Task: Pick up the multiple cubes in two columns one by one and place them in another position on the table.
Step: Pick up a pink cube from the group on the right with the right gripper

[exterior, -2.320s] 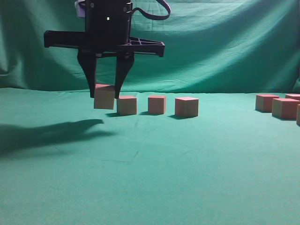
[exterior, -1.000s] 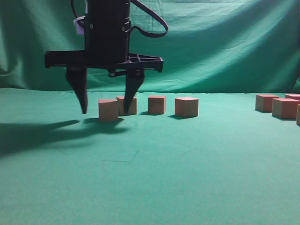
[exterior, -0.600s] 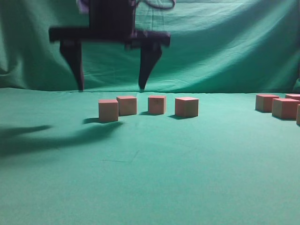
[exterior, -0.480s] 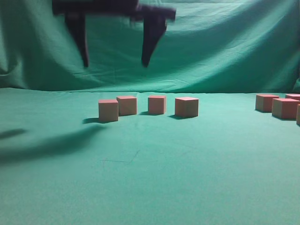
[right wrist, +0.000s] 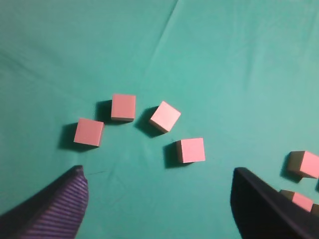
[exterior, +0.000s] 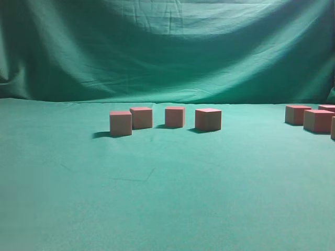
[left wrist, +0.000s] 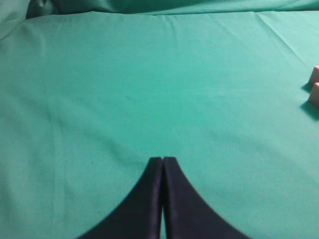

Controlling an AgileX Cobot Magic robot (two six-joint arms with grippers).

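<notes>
Four cubes (right wrist: 149,124) placed on the bench (exterior: 167,198); your right gripper (right wrist: 159,199) hangs wide and empty, left gripper (left wrist: 162,164) closed. Fetch another.

Four cubes (exterior: 165,118) stand mid-table in a loose row with gaps between them. More cubes (exterior: 310,118) crowd the right edge. The table's (exterior: 167,204) front and left stretches lie open.
</notes>
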